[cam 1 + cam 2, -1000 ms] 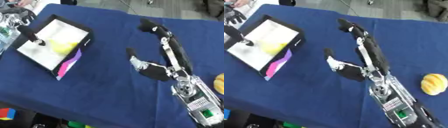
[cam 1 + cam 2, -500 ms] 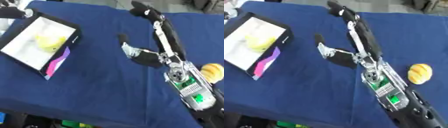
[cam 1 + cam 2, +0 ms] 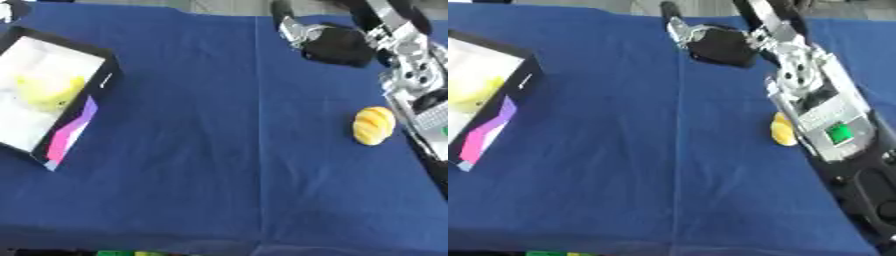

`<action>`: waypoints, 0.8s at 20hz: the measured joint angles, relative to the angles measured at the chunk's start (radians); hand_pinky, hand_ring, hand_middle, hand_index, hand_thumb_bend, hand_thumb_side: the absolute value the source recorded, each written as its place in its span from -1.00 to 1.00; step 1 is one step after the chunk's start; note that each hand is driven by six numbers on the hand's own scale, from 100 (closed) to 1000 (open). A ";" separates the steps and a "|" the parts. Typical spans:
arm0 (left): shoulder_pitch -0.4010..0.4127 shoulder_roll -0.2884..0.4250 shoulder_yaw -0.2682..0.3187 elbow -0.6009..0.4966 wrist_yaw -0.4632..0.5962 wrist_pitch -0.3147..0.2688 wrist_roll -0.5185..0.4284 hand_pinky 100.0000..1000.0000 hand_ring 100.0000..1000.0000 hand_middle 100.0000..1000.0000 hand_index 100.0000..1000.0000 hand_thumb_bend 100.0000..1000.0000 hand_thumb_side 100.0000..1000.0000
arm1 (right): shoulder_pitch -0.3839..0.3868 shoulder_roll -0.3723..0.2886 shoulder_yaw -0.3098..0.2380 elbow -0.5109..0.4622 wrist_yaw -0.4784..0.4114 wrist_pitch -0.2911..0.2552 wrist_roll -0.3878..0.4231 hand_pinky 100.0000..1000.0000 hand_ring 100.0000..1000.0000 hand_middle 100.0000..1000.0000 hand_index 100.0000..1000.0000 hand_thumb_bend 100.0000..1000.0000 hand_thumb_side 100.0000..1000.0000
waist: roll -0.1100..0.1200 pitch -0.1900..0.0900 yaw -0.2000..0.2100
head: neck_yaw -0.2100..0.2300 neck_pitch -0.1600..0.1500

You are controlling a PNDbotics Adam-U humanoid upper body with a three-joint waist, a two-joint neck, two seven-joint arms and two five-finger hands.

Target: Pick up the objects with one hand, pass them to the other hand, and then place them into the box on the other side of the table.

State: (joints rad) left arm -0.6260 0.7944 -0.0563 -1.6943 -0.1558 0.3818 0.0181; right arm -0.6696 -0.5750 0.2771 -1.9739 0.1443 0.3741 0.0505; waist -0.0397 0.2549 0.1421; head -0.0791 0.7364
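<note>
A yellow-orange object point(image 3: 374, 125) lies on the blue table point(image 3: 219, 150), beside the right hand point(image 3: 337, 42) and partly hidden by it. That hand's fingers are spread. The box point(image 3: 107, 80) holds a yellow object point(image 3: 45, 92) far to their left.

The right hand point(image 3: 337, 44) has moved up to the far edge of the table, and its fingers run out of the picture. The left hand that was over the box point(image 3: 52, 95) is gone from it. The yellow thing point(image 3: 42, 92), maybe a fruit, now lies there alone.
</note>
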 measured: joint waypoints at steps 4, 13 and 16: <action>0.046 -0.002 0.017 -0.078 0.087 -0.045 0.092 0.55 0.45 0.41 0.63 0.19 -0.63 | 0.041 -0.137 -0.065 -0.005 -0.044 0.045 0.107 0.72 0.60 0.51 0.80 -0.55 -0.55 | -0.005 0.004 -0.006 | -0.011 -0.016; 0.108 -0.044 0.043 -0.174 0.162 -0.084 0.226 0.51 0.42 0.39 0.61 0.14 -0.27 | 0.146 -0.343 -0.200 0.021 0.036 0.005 0.429 0.78 0.73 0.62 0.80 -0.43 -0.60 | -0.011 0.012 -0.010 | -0.027 -0.035; 0.120 -0.057 0.044 -0.177 0.171 -0.082 0.250 0.51 0.41 0.38 0.61 0.09 -0.12 | 0.172 -0.389 -0.221 0.043 0.079 -0.019 0.521 0.80 0.77 0.65 0.79 -0.36 -0.70 | -0.013 0.012 -0.013 | -0.029 -0.035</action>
State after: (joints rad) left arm -0.5056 0.7372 -0.0127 -1.8713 0.0148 0.2999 0.2678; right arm -0.4979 -0.9645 0.0564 -1.9309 0.2231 0.3553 0.5718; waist -0.0531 0.2669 0.1295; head -0.1082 0.7012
